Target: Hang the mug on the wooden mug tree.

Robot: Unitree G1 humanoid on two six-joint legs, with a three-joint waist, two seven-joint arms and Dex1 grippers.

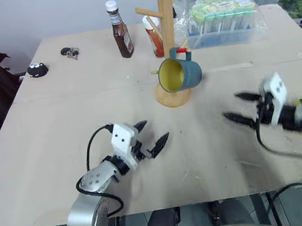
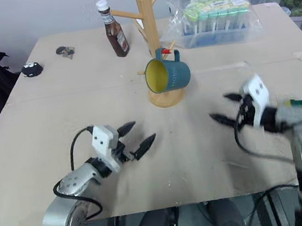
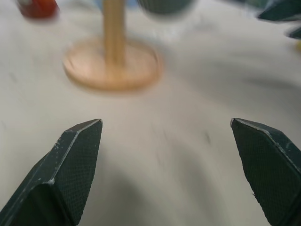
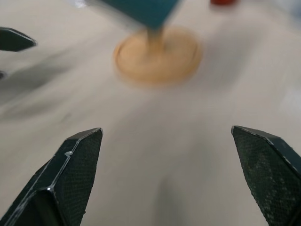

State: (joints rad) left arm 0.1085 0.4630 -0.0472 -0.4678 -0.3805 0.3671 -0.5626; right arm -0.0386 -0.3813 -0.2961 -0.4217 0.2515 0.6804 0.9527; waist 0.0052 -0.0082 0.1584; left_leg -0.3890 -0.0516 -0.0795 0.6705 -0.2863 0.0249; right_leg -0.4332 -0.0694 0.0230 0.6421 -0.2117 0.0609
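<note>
Both end effectors hover low near the surface's front edge: the left end effector [image 1: 153, 136] and the right end effector [image 1: 240, 107], each spread wide and empty. Between them, farther back, the mug [image 1: 180, 74] hangs by its handle on a red-tipped peg of the wooden mug tree [image 1: 169, 42]. Judged done; keep both arms well apart from the base so nothing jostles it.

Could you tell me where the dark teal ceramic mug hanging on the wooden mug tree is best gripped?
Grip the dark teal ceramic mug across its rim, coming from the robot's side: its yellow mouth faces that way, while its handle is hooked over a peg of the wooden mug tree.
</note>
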